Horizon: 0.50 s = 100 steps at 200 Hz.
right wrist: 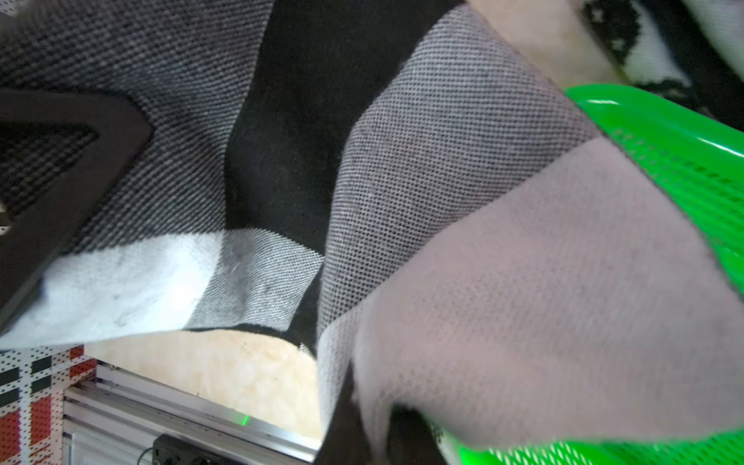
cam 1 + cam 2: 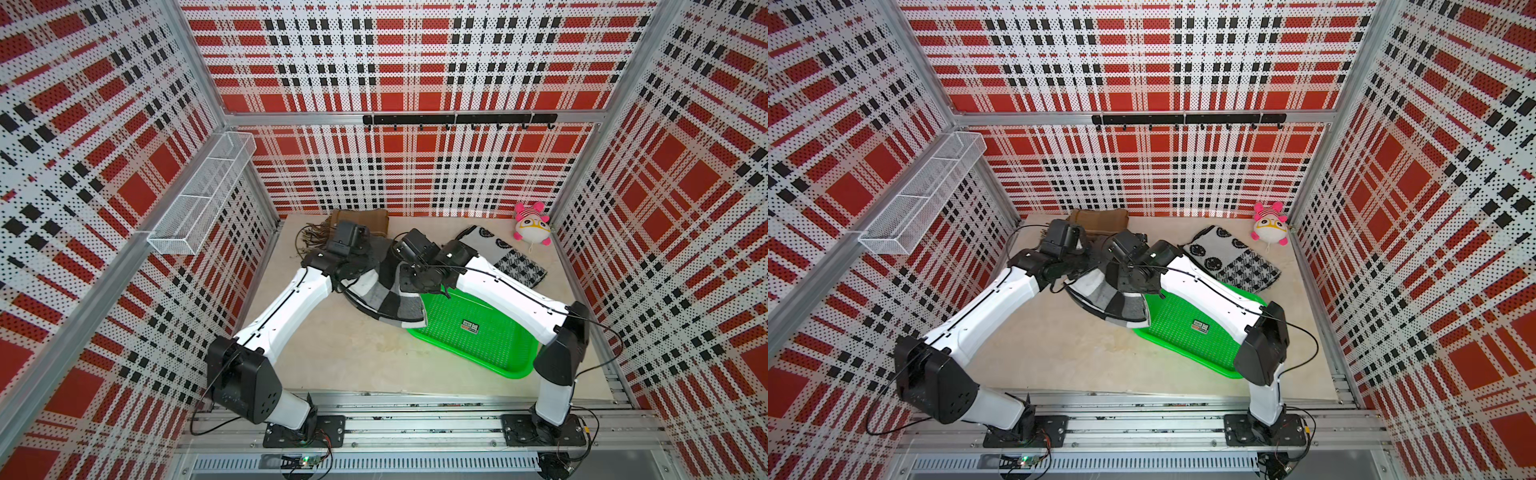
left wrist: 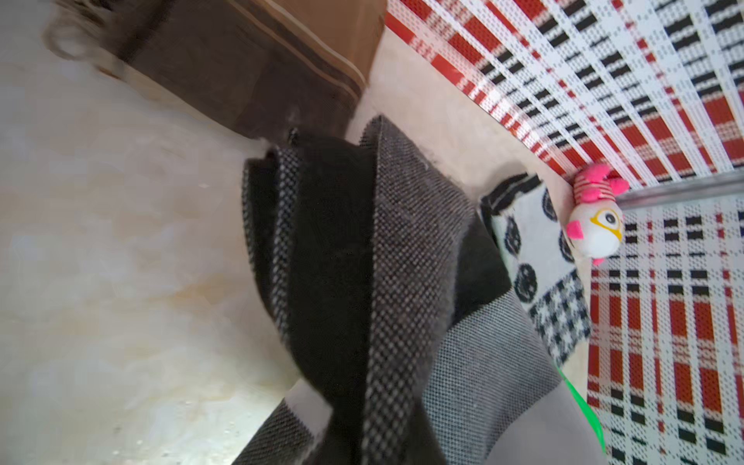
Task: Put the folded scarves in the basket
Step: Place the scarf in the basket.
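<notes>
A folded scarf (image 2: 386, 301) in grey, black and white checks hangs lifted between my two arms in both top views. Its lower edge droops over the near left corner of the bright green basket (image 2: 490, 349), which lies on the table at the right with a small sticker on its floor. My left gripper (image 2: 360, 272) is shut on the scarf's left part and my right gripper (image 2: 410, 279) on its right part. Cloth (image 3: 382, 282) fills the left wrist view and hides the fingers. The right wrist view shows the scarf (image 1: 443, 161) over the basket rim (image 1: 664, 141).
A brown fringed scarf (image 2: 361, 220) lies at the back, and a black-and-white patterned scarf (image 2: 507, 259) lies behind the basket. A pink and white plush toy (image 2: 532, 226) sits in the back right corner. A white wire mesh shelf (image 2: 199, 195) hangs on the left wall.
</notes>
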### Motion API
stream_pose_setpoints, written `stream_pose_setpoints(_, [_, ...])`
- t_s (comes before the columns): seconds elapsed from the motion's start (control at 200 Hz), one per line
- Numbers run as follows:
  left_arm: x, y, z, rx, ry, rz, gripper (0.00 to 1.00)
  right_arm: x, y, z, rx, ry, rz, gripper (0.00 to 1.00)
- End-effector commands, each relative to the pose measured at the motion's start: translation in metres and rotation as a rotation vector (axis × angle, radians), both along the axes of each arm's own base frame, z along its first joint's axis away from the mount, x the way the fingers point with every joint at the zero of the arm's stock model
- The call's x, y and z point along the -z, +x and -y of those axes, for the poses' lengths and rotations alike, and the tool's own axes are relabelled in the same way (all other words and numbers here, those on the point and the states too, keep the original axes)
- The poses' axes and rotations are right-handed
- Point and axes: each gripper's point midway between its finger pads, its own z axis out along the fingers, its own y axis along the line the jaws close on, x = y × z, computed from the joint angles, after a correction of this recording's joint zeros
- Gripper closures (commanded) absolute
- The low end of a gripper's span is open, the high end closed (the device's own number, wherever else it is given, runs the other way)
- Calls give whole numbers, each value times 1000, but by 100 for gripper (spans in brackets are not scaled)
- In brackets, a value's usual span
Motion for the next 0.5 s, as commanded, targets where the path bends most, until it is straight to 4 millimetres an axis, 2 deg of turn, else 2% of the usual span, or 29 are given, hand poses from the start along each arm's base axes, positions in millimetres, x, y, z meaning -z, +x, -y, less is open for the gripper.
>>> stream_pose_setpoints(0.0, [-19,6,49,59,-56,43,100,-2,-18,54,96,-75,1,100])
stream_pose_setpoints(0.125, [-11,-1,101,142,-73,31,100,13,-34,104,175,-112,-37,100])
stream_pose_setpoints(0.331, [15,-19,168,253,-90,-13,100,35,-57,177,282,-196,-79,100])
stream_pose_setpoints(0.496, [35,-29,197,295,-67,-39,100,58,-62,216,337,-231,-115,100])
